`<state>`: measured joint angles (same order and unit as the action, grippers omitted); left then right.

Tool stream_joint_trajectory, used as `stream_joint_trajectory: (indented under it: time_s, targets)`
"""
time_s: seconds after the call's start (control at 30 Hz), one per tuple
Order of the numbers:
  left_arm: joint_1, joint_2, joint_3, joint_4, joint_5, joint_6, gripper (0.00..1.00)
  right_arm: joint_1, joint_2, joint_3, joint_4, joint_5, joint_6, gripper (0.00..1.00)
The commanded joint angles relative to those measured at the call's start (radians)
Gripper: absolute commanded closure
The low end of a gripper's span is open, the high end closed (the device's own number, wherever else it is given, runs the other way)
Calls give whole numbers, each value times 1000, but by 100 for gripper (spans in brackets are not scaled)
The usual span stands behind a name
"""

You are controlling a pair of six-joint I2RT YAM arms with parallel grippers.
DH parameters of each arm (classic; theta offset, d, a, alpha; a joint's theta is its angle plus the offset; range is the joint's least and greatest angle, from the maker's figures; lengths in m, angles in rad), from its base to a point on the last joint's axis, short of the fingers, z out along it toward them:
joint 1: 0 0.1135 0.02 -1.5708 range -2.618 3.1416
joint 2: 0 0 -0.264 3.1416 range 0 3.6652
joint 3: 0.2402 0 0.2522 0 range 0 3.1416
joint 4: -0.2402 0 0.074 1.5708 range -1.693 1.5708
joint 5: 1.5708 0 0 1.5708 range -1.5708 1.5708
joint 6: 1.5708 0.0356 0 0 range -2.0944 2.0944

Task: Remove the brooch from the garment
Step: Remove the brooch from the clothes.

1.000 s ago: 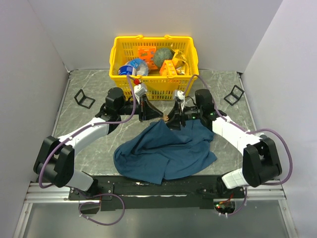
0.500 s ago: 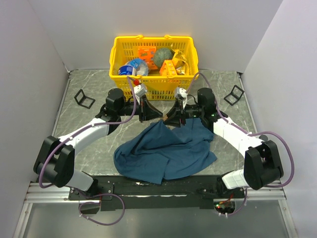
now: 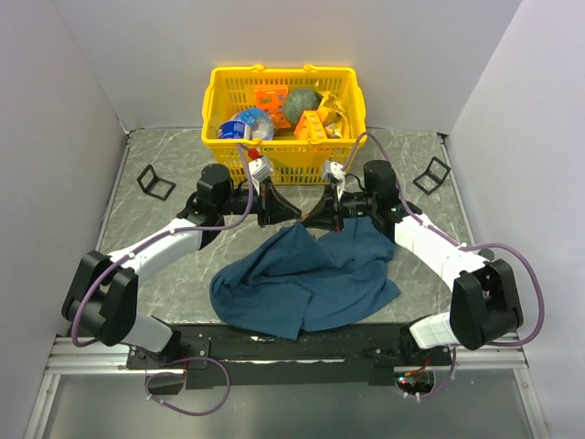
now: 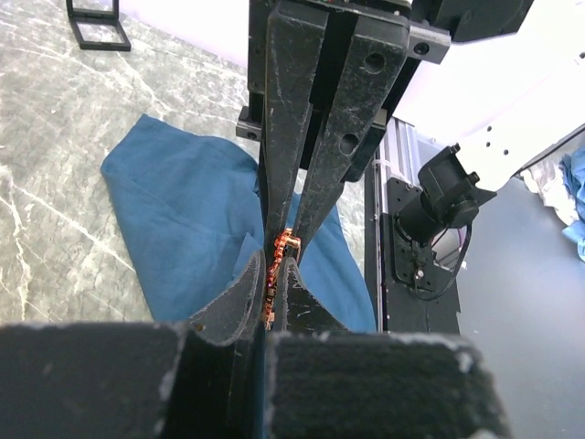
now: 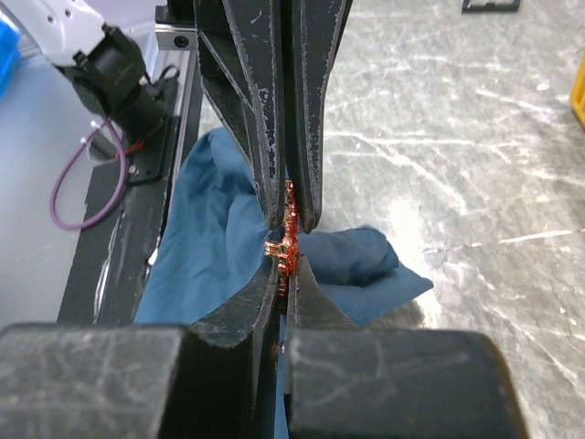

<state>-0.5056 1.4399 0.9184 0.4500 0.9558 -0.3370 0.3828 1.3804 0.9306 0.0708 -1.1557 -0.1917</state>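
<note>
With the tiny orange-red brooch (image 4: 279, 261) sitting at the 12 o'clock peak of the crumpled blue cloth garment (image 3: 311, 283), the left gripper (image 3: 294, 216) and right gripper (image 3: 313, 219) are both clamping it, jaws all but closed, and a slow, opposed pull looks wisest.

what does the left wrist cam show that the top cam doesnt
Left wrist only: the orange brooch, pinched where the left gripper and right gripper tips meet. Top only: the yellow basket beyond the arms, and the whole spread of the garment. Both: the blue garment and the two grippers tip to tip over it.
</note>
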Motion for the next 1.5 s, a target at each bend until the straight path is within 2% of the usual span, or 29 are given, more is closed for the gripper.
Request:
stream_joint_trajectory:
  time_s: [0.0, 0.1, 0.33, 0.6, 1.2, 1.47]
  targets:
    - [-4, -22, 11, -13, -8, 64, 98, 4, -29, 103, -236, -21, -155, 100]
    - [-2, -33, 0, -43, -8, 91, 98, -1, -30, 163, -362, -18, -254, 100]
    - [4, -53, -7, -82, -6, 125, 99, 1, -47, 206, -472, 13, -325, 100]
    - [10, -76, -15, -125, -2, 170, 99, -7, -67, 228, -532, 45, -368, 100]
    - [10, -59, 48, -353, 47, 326, 99, -18, -118, 267, -608, 122, -431, 100]
    - [10, -26, 103, -477, 58, 412, 99, -10, -124, 327, -707, 224, -505, 100]
